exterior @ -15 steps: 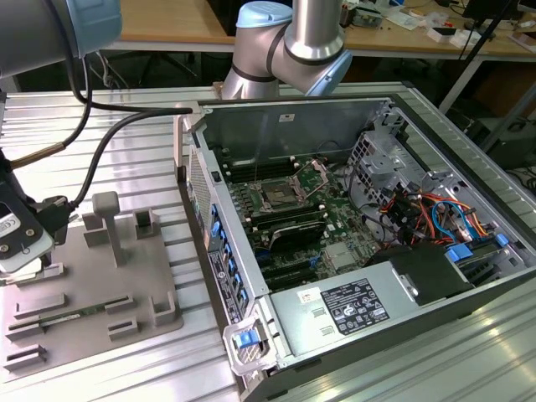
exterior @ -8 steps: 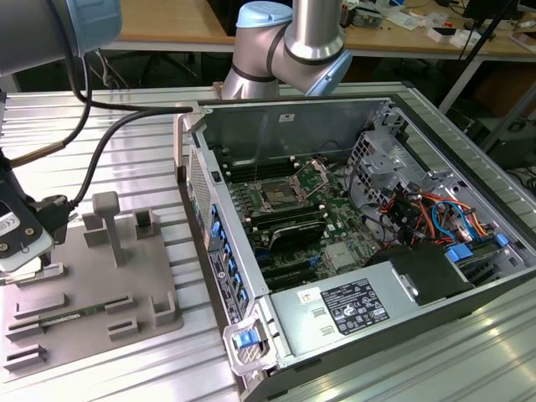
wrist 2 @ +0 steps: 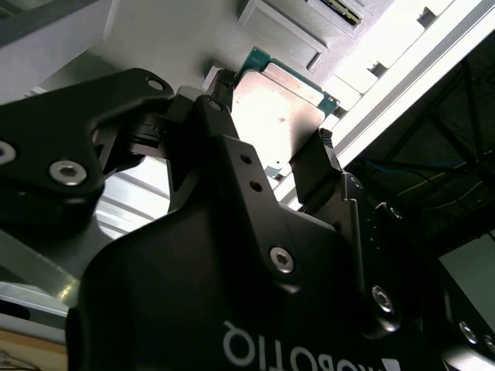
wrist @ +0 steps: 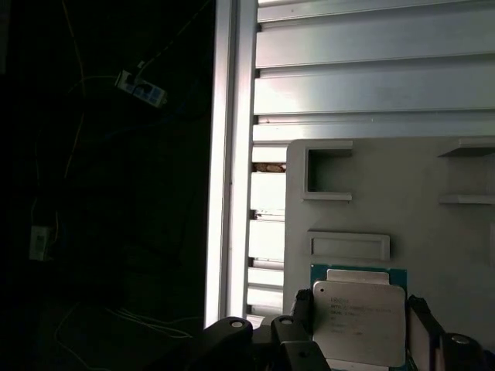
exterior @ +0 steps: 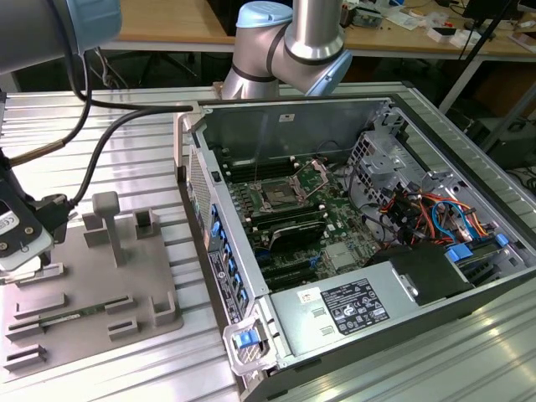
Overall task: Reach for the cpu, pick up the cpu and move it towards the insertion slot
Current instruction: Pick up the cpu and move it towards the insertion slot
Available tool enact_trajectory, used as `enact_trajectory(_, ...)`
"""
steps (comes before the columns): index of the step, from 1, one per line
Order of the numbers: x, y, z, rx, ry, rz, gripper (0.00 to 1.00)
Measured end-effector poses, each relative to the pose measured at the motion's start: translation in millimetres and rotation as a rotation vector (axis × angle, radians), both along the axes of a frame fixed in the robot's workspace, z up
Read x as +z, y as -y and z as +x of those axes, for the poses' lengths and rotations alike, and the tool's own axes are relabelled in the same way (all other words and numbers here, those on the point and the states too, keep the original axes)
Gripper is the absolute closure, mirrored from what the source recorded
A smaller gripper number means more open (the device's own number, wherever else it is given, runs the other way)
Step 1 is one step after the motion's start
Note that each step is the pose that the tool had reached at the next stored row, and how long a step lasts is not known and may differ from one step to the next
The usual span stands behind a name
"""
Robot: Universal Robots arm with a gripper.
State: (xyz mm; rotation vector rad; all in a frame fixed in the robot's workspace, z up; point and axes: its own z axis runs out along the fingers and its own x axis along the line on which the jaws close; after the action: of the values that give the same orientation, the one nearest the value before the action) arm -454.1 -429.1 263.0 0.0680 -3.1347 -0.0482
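Open computer case [exterior: 285,126] sits to the exterior view's right of grey tray [exterior: 84,260]; gripper [wrist 2: 272,120] over the tray's edge on the exterior view's left, looks clamped on two opposite sides of cpu [wrist: 360,321], likely to keep it flat; cpu at tray, lifted or not unclear; insertion slot [exterior: 276,198] well apart from tray, inside case

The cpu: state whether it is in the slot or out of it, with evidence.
Out. Both wrist views show the cpu over the grey tray; in the exterior view the slot has a dark centre.

Robotics lab: opened computer case [exterior: 285,126], workbenches [exterior: 167,21]
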Motion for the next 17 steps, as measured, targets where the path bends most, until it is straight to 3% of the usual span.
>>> enact_trajectory(17,3.0,0.0,2.0,0.0,0.0001,0.0,0.45)
